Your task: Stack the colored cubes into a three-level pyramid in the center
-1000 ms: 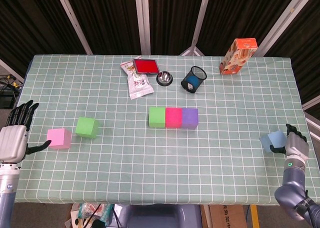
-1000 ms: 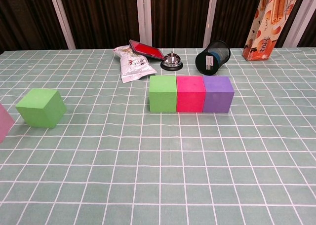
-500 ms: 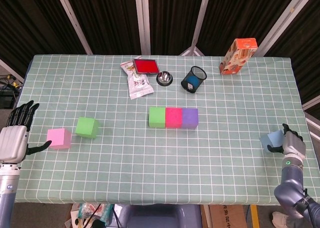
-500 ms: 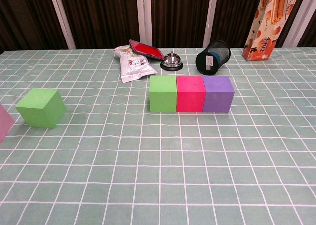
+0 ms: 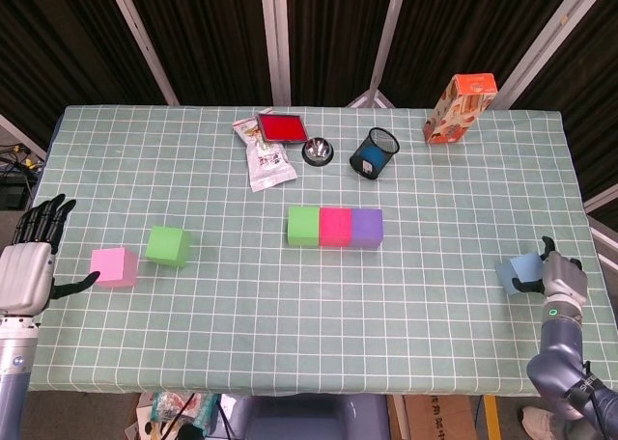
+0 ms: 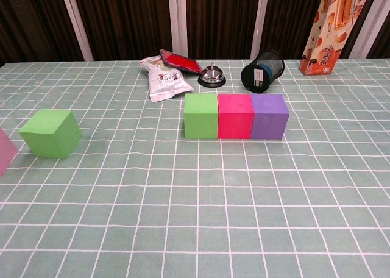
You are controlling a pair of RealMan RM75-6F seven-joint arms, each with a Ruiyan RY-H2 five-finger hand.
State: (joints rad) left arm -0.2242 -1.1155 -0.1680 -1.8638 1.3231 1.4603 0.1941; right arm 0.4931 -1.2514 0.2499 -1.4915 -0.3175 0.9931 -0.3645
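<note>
My right hand has carried the light blue cube a touch leftward over the last second, inching in from the desk edge. The fingers are wrapped on the cube's right side, so it sits just left of my palm, in my grip. Whether it rides clear of the cloth I can't tell.

My left hand hangs at the far left edge, fingers spread and holding nothing, with the thumb tip reaching toward the pink cube and just about touching it. Beside that, a tilted green cube.

Centre of the desk: a row of three touching cubes, green, magenta, purple, nothing stacked on top. The chest view shows the same row but neither hand.
</note>
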